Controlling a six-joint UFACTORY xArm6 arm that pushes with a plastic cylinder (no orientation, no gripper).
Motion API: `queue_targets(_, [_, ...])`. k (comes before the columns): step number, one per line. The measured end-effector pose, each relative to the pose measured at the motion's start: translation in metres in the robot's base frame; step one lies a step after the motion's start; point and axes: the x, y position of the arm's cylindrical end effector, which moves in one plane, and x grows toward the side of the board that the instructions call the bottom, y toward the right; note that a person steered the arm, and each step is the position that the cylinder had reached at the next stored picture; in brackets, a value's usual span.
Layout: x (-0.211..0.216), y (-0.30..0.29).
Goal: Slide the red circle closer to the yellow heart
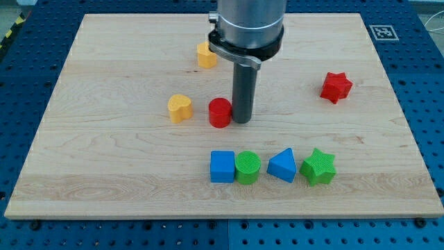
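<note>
The red circle (220,112) sits near the middle of the wooden board. The yellow heart (180,108) lies a short way to its left, with a small gap between them. My tip (242,121) is down on the board right beside the red circle, on its right side, touching or nearly touching it. The rod rises from there into the arm's grey body at the view's top.
A yellow block (206,55) lies at the upper middle, partly behind the arm. A red star (336,87) is at the right. A blue cube (223,167), green cylinder (248,167), blue triangle (282,165) and green star (318,167) form a row near the bottom.
</note>
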Motion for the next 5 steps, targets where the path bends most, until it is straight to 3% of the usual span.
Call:
queue_targets(3, [-0.005, -0.015])
queue_targets(5, [0.018, -0.017])
